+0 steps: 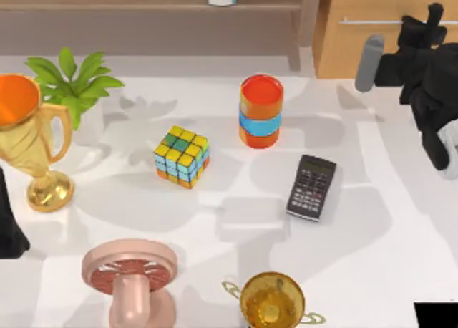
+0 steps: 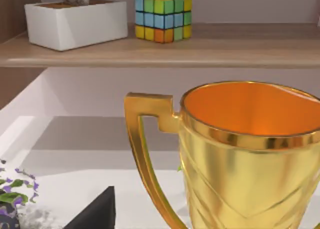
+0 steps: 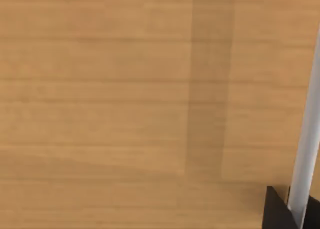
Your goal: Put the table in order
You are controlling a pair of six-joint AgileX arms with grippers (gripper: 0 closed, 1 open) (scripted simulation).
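While crowded at left edge, table [image 1: 372, 220] w/ open right side.

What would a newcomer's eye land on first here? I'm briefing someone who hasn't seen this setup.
Probably the tall gold trophy with its orange inside, standing at the left edge of the table beside a green potted plant. Next come the colours mid-table: a Rubik's cube and a red-and-blue can, with a black calculator to their right. The right gripper is up at the light-wood drawer unit.
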